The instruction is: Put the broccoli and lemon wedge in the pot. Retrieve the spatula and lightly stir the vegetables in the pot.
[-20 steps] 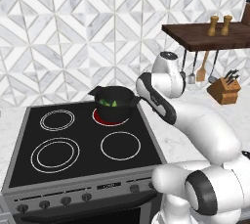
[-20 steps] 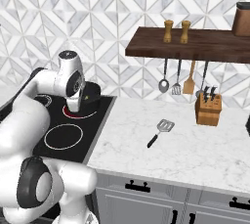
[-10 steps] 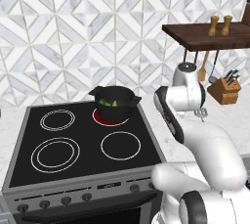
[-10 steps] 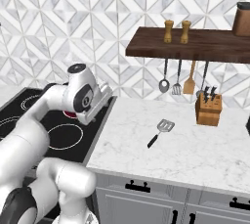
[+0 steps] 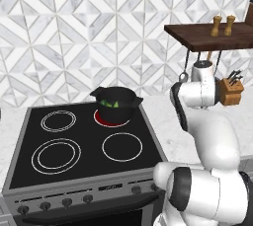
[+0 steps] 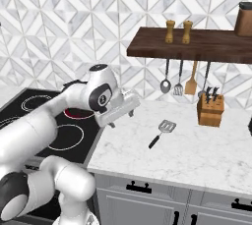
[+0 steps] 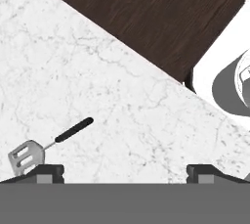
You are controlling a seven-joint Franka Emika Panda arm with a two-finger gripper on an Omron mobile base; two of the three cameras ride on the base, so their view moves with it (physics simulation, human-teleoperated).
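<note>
White marble counter [image 6: 197, 155] fills lower right of right base view; spatula [image 6: 161, 132] lies flat on it mid-frame, dark handle toward lower left, knife block [image 6: 210, 109] stands farther right by the wall. Black stovetop [image 5: 74, 141] at left of left base view carries black pot [image 5: 116, 103] on red rear-right burner.

You're in a kitchen: black four-ring glass cooktop [image 5: 79, 141], white marble counter [image 6: 197, 155], wooden knife block [image 6: 210, 111].
</note>
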